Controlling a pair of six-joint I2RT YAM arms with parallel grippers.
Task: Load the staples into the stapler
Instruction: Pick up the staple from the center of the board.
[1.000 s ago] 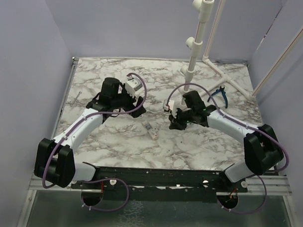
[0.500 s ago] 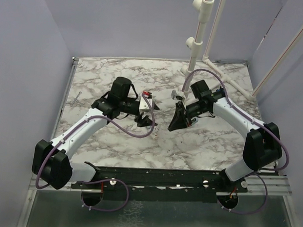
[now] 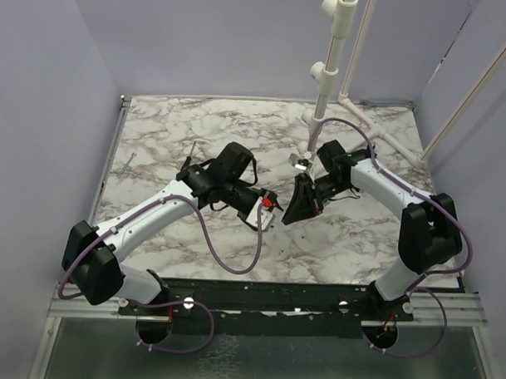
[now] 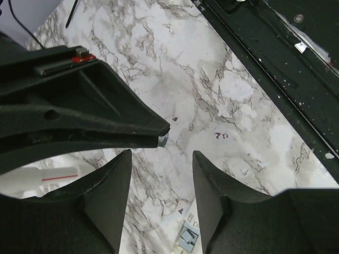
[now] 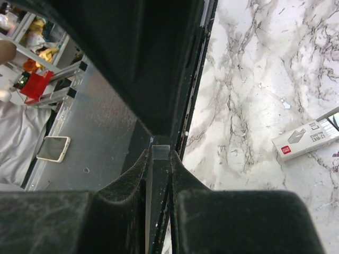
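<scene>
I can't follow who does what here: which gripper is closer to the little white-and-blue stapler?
Right. The stapler lies on the table, beside the right gripper, which is pinching the staples; the left gripper, its fingers open, sits farther off.

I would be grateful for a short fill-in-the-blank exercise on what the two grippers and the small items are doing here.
1. The right gripper is shut on the ____.
2. The left gripper is ____.
3. The stapler lies on the ____.
4. The white box bears a ____ label.
Missing words: staples; open; table; red.
</scene>
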